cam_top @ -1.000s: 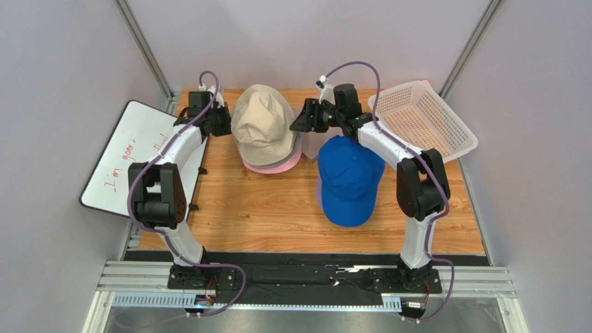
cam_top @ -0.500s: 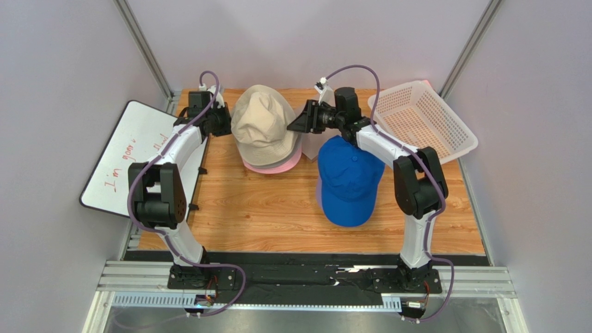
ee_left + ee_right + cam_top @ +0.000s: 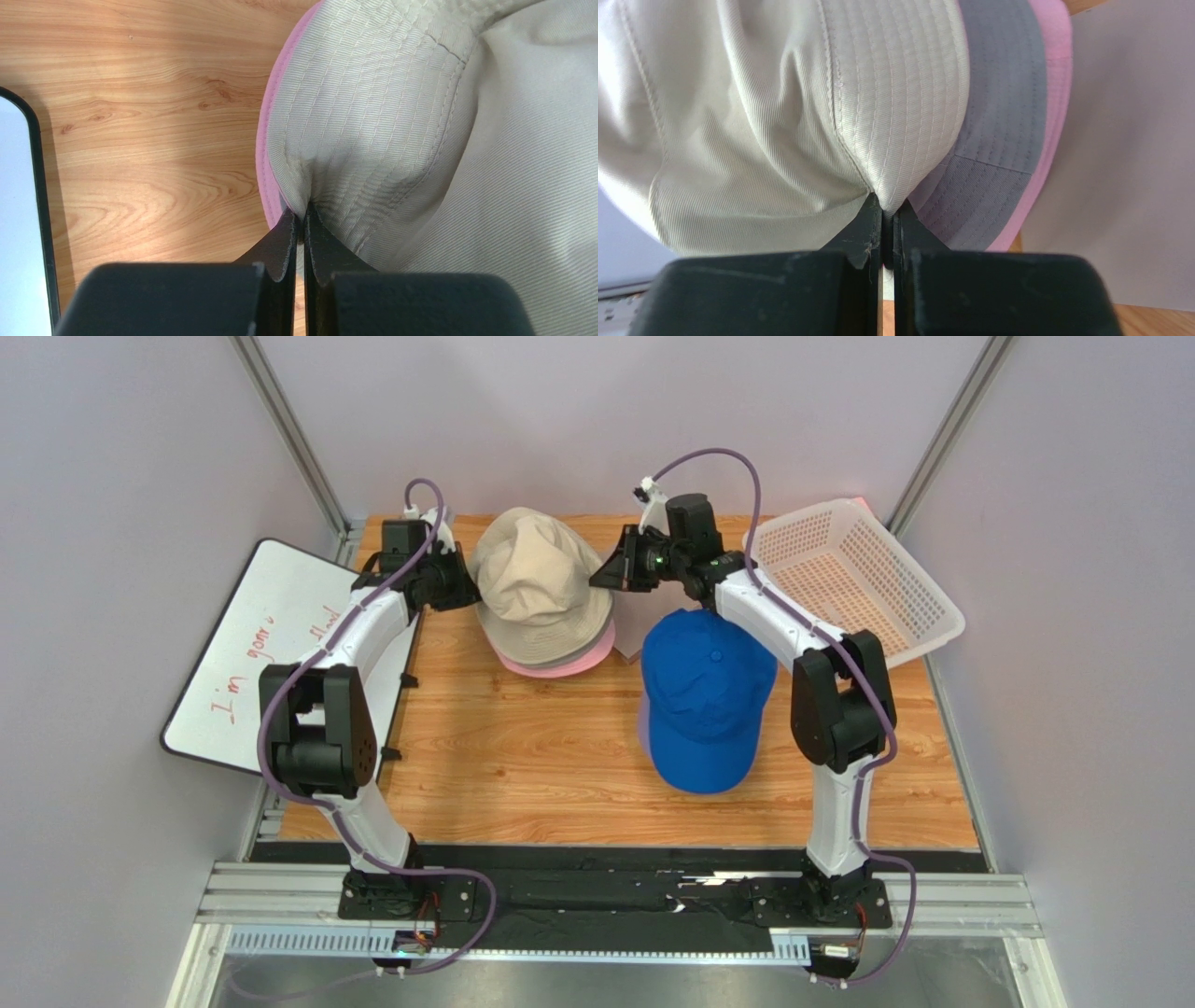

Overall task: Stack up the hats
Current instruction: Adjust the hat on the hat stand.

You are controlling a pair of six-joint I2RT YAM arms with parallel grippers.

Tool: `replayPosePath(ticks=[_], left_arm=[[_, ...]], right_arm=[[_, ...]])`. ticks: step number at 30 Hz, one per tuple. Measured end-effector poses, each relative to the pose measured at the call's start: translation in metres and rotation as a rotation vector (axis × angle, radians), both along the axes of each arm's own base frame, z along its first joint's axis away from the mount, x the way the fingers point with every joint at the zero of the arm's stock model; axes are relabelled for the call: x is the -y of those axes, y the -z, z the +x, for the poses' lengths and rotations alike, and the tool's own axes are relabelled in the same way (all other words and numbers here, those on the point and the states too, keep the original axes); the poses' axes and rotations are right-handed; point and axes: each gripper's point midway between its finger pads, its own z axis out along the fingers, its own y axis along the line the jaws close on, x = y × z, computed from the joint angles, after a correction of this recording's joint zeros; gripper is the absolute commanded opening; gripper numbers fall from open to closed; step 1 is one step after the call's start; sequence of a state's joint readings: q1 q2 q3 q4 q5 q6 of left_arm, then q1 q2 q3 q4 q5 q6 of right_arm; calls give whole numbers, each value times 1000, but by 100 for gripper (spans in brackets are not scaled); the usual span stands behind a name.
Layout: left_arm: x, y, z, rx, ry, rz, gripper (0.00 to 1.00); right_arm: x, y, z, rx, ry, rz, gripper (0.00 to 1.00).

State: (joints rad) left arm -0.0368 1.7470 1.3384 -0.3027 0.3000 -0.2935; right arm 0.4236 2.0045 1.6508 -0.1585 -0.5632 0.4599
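Gripping the beige hat [image 3: 540, 581] from both sides, the two arms hold it by the brim. The left pincer [image 3: 303, 217] is closed on the left edge of the brim and the right pincer [image 3: 882, 210] on the right edge, each with a fold of cloth nipped between its tips.

The beige hat sits at the far middle of the surface [image 3: 533, 770], on top of a grey hat [image 3: 990, 140] and a pink hat [image 3: 561, 667] whose brims peek out beneath it. I cannot tell whether it rests fully on them or is raised a little.

So the stack looks partly built, three hats deep. The blue cap [image 3: 706, 693] lies on a lavender one to the right of the pile, nearer the arms, and is not yet on it; adding both seems to be what is left.

A white mesh basket [image 3: 926, 637] stands tilted at the far right corner, and nothing shows inside it. A whiteboard [image 3: 267, 644] lies off the left edge.
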Motion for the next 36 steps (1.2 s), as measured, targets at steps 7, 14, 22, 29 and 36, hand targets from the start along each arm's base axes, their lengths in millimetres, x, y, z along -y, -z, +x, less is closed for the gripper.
replayPosePath(ticks=[7, 14, 22, 29, 36], left_arm=[[4, -6, 3, 13, 3, -24, 0], [9, -13, 9, 26, 9, -59, 0], [15, -11, 24, 18, 5, -77, 0], [14, -8, 22, 1, -11, -71, 0], [11, 1, 18, -24, -30, -47, 0]], right_arm=[[12, 22, 19, -38, 84, -129, 0], [21, 45, 28, -66, 135, -242, 0], [31, 62, 42, -72, 170, -347, 0], [32, 59, 38, -63, 165, -361, 0], [39, 53, 24, -56, 152, -389, 14]])
